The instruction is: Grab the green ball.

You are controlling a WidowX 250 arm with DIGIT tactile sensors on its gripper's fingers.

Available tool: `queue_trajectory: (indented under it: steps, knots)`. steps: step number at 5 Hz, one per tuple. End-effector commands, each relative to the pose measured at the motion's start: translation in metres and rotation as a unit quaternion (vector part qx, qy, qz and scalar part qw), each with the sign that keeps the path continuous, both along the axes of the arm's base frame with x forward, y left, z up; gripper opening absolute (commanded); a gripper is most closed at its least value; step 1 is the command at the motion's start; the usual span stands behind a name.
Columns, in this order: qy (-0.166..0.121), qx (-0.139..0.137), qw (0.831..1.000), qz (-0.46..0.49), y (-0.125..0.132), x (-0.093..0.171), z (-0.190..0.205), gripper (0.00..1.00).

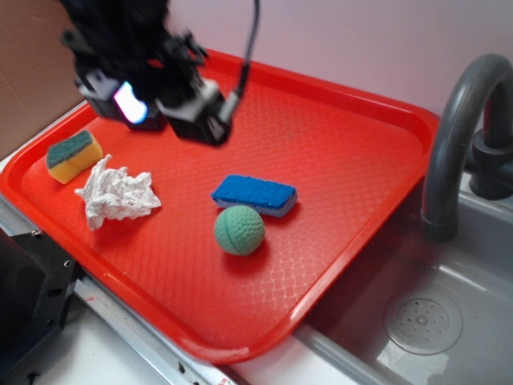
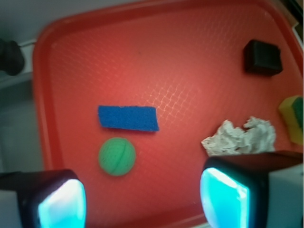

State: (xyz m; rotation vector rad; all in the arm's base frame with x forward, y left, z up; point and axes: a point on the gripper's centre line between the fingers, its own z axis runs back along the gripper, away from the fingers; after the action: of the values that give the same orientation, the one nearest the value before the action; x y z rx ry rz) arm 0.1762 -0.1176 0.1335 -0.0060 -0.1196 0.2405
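hand (image 2: 142, 197) open above tray (image 1: 345, 144), apart from green ball (image 1: 239, 230).

The exterior view looks down obliquely from the near side onto the textured red plastic tray (image 1: 337, 160), while the wrist view faces almost straight down from high above, sharing that tray (image 2: 180, 57).

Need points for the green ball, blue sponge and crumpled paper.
green ball (image 1: 239, 230): exterior view, middle of the sphere.
blue sponge (image 1: 254, 194): exterior view, centre of its top face.
crumpled paper (image 2: 240, 137): wrist view, middle of the wad.
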Motion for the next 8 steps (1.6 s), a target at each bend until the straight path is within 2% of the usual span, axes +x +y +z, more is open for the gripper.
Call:
queue_trajectory:
  steps: [1,2,3,4,5,6,7,8]
  knots:
    - [0.003,0.010,1.000,-0.003,-0.010,0.009,-0.048,1.00]
    - [0.015,0.018,1.000,-0.006,-0.009,0.012,-0.071,1.00]
    - [0.046,0.005,0.999,-0.013,-0.007,0.016,-0.088,1.00]
    - [0.071,-0.054,0.995,-0.034,-0.010,0.015,-0.102,1.00]
    - [0.085,-0.082,0.992,-0.039,-0.008,0.016,-0.112,1.00]
    - [0.119,-0.115,0.984,-0.058,-0.005,0.016,-0.114,1.00]
    - [0.113,-0.091,0.987,-0.073,-0.007,0.015,-0.113,0.00]
    - [0.104,-0.074,0.989,-0.074,-0.009,0.013,-0.111,0.00]
